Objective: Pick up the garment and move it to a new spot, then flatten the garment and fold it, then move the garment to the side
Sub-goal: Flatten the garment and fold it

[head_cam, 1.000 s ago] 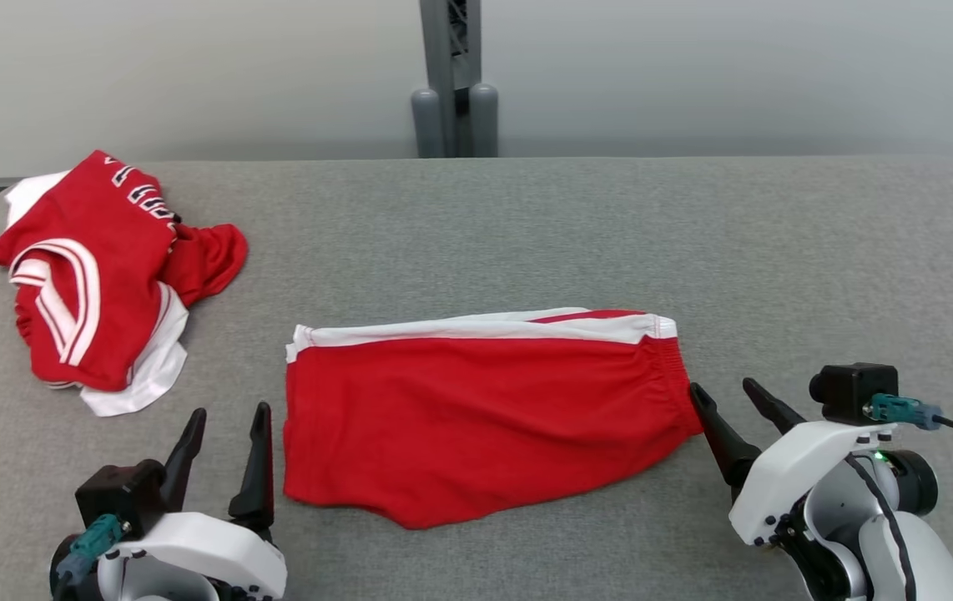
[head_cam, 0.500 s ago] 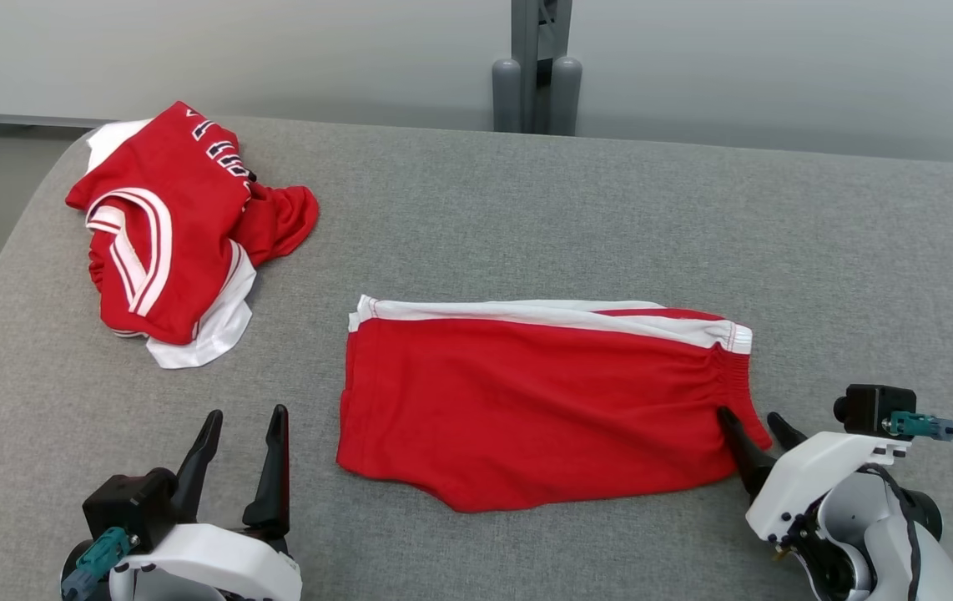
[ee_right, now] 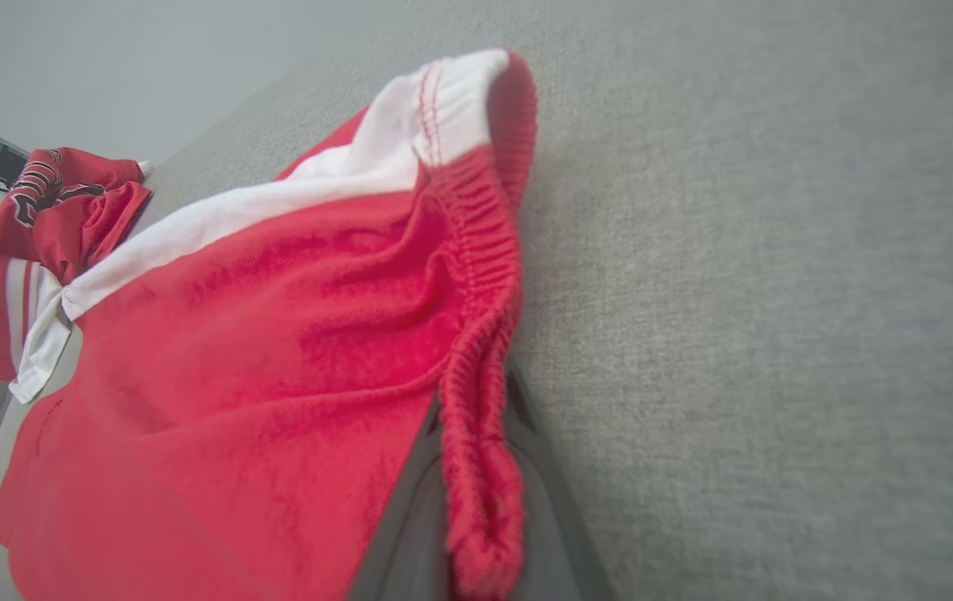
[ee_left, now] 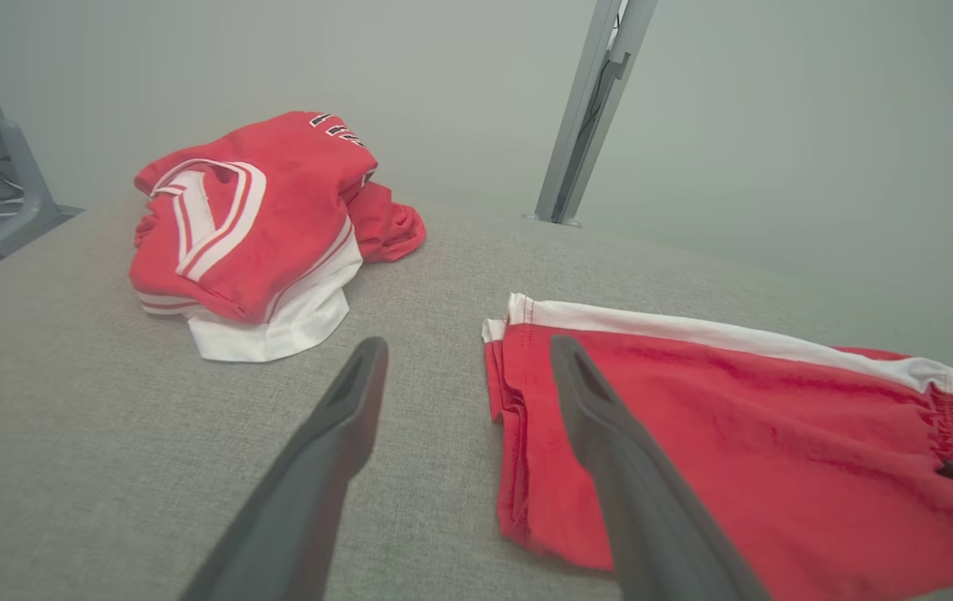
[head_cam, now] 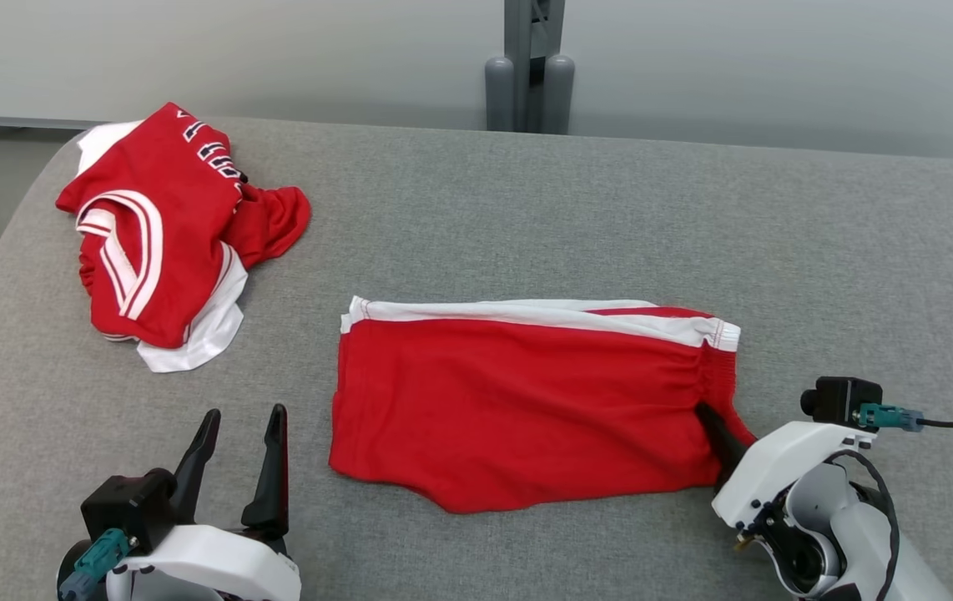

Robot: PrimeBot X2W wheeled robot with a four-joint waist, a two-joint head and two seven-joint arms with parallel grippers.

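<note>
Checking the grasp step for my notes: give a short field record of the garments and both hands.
surface: grey padded table
garment: red shorts, flat, centre
right hand: shut on the near corner of the waistband
left hand: open, clear of the cloth
other garment: crumpled red jersey, far left

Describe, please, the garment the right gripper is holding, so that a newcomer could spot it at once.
On the grey padded table, look near the middle. There red shorts lie flat, a white stripe along the far edge, the elastic waistband pinched in the right gripper. Unlike the crumpled jersey heap at the far left, they show no lettering.
</note>
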